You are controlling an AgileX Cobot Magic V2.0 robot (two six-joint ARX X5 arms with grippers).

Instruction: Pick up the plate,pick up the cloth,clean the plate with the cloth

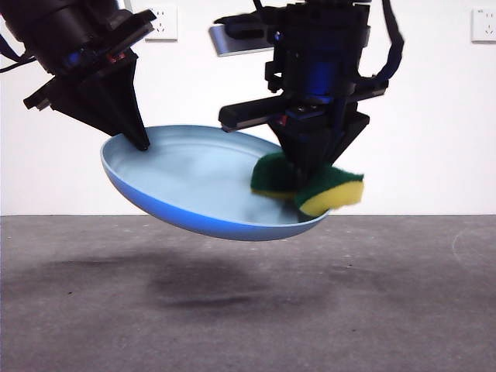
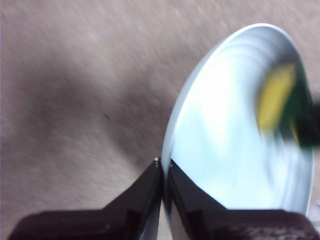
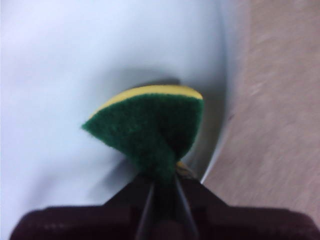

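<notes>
The light-blue plate hangs tilted above the table, its left rim pinched in my left gripper, which is shut on it. In the left wrist view the jaws clamp the plate's rim. My right gripper is shut on the cloth, a yellow sponge with a green scouring layer, squeezed and folded. The cloth rests on the plate's inner surface near its right rim. In the right wrist view the cloth lies against the plate. It shows blurred in the left wrist view.
The grey table lies below, with the plate's shadow on it. A white wall with two sockets stands behind.
</notes>
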